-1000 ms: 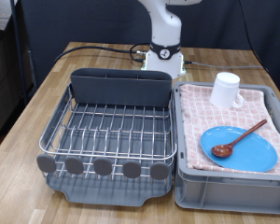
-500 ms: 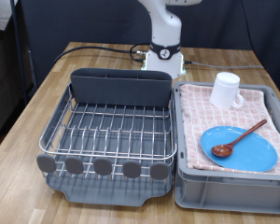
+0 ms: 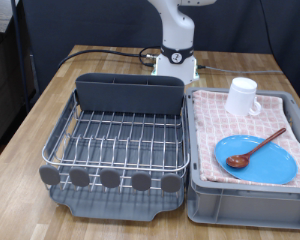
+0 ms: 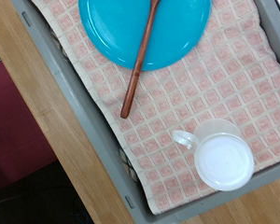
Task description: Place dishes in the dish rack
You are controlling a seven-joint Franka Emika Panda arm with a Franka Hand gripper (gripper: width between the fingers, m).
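Observation:
The silver wire dish rack (image 3: 118,138) on its dark grey tray stands at the exterior view's left, with the grey utensil caddy (image 3: 128,93) at its far side; nothing is in it. At the right, a grey bin holds the light-blue plate (image 3: 256,158), the reddish-brown wooden spoon (image 3: 258,148) lying across the plate, and the white mug (image 3: 242,97) at the far end. The wrist view looks down on the plate (image 4: 121,28), spoon (image 4: 138,63) and mug (image 4: 220,157). The gripper itself shows in neither view.
The grey bin (image 3: 247,204) is lined with a pink checkered cloth (image 3: 212,125). The robot's white base (image 3: 174,62) stands on the wooden table (image 3: 30,130) behind the rack, with black cables beside it. Round grey tabs (image 3: 110,179) line the rack's near edge.

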